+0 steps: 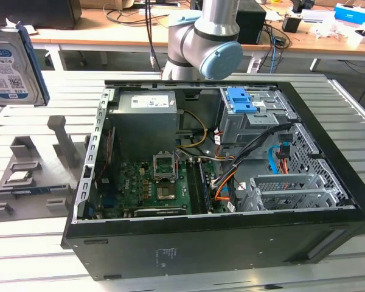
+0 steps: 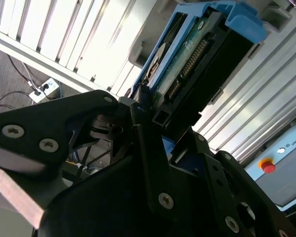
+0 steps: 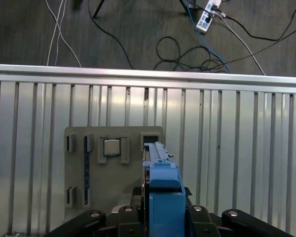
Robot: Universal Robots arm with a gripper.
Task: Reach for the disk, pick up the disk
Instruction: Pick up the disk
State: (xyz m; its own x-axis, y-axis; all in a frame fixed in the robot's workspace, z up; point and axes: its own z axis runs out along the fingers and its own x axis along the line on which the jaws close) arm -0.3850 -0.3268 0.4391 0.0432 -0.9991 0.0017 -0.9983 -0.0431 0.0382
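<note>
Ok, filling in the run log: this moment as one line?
gripper: shut on disk | disk: held in air above grey fixture | square chip: seated in fixture

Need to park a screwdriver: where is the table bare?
Bare table slats lie at the exterior view's left, bordered by the grey fixture and the computer case. Crowded: the case's inside, full of cables, and the fixture, under the disk in the fingers.

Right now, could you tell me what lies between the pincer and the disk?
Nothing: in the second wrist view the pincer grips the disk directly.
</note>
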